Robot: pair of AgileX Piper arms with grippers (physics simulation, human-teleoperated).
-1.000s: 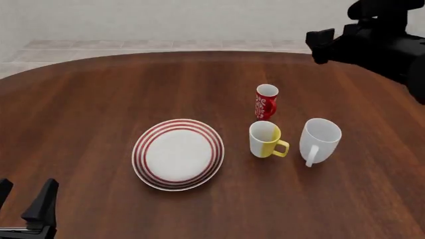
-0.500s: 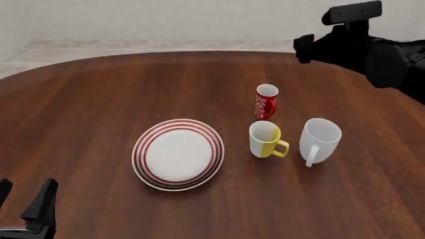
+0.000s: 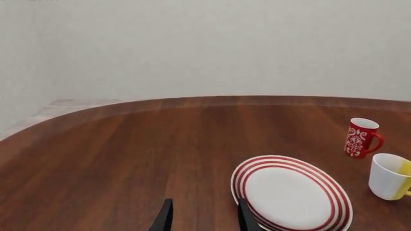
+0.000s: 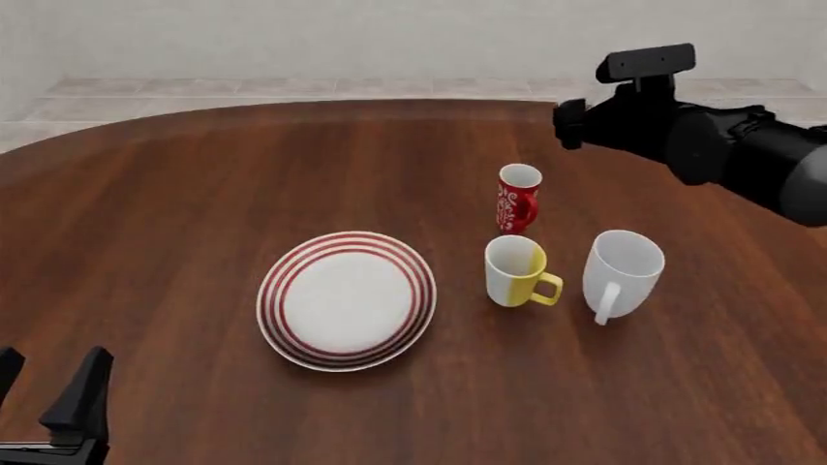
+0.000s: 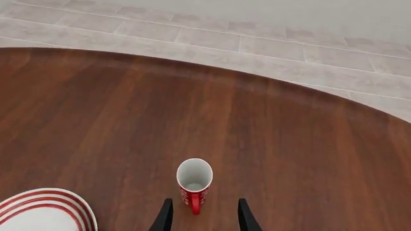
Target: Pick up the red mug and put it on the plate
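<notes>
change: right arm (image 4: 698, 136) has swung further left and lower than half a second ago, now up behind the red mug; mugs, plate and left gripper unmoved.
count: three mugs, one plate, two grippers.
red mug (image 4: 518, 198): upright on table (image 4: 194, 213), right of the plate (image 4: 347, 300).
neighbours: yellow mug (image 4: 517, 271) just in front; white mug (image 4: 622, 272) beside that.
right gripper (image 5: 200, 215): fingers apart, empty, above red mug.
left gripper (image 3: 200, 216): parted, empty, near corner.
</notes>
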